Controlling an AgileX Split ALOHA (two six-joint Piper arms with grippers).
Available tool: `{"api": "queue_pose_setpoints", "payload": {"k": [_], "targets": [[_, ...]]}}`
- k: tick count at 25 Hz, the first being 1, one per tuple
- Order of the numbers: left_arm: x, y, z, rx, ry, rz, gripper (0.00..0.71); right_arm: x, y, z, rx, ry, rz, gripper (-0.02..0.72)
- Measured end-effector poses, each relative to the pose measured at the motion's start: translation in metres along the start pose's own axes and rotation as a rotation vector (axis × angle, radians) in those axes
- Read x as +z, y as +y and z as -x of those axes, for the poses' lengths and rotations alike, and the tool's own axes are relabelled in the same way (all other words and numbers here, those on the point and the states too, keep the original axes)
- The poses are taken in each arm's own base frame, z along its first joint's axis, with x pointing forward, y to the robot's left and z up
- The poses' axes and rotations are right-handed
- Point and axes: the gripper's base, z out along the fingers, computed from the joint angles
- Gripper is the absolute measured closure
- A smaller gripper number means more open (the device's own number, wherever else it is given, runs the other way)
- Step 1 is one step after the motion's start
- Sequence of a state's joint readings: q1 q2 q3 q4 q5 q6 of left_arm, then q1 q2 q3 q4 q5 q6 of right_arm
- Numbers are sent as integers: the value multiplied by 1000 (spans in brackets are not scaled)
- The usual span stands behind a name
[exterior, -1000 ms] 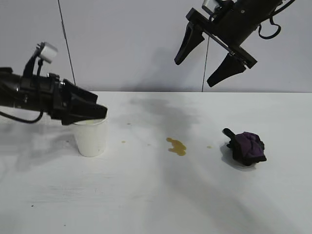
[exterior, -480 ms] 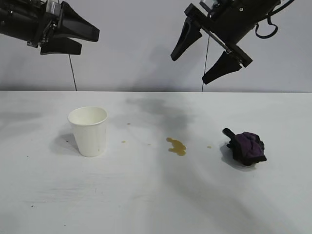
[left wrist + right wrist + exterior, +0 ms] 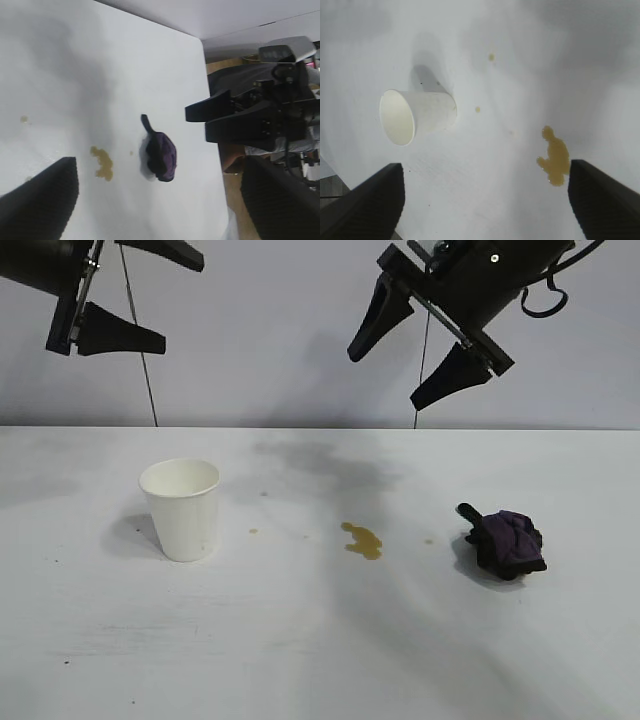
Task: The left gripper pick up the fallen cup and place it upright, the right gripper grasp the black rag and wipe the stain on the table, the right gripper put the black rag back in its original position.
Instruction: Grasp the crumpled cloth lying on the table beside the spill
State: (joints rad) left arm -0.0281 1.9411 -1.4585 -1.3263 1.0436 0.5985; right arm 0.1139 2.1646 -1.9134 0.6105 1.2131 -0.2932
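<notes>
The white paper cup point(image 3: 182, 508) stands upright on the table point(image 3: 300, 640) at the left; it also shows in the right wrist view point(image 3: 415, 116). The yellowish-brown stain point(image 3: 362, 540) lies mid-table and shows in both wrist views point(image 3: 102, 163) point(image 3: 555, 156). The black rag point(image 3: 508, 543) with purple folds lies to its right point(image 3: 160, 156). My left gripper point(image 3: 148, 295) is open and empty, high above the table at the upper left. My right gripper point(image 3: 412, 344) is open and empty, high above the stain and rag.
A few tiny droplets point(image 3: 253, 531) dot the table between cup and stain. Thin dark seams run down the white backdrop behind the table's far edge. The right arm point(image 3: 260, 115) shows in the left wrist view beyond the table's edge.
My left gripper let go of the upright cup, rose from table height to the upper left and opened wider. My right gripper has barely shifted.
</notes>
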Motion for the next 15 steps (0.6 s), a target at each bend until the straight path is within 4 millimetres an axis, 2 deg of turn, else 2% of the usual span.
{"api": "queue_pose_setpoints", "payload": {"k": [11, 15], "targets": [[-1, 16, -5, -104, 45, 174, 74, -7, -5, -2, -36, 17, -101, 93], [-2, 16, -5, -113, 45, 181, 74, -9, -17, -5, -49, 53, -240, 93]]}}
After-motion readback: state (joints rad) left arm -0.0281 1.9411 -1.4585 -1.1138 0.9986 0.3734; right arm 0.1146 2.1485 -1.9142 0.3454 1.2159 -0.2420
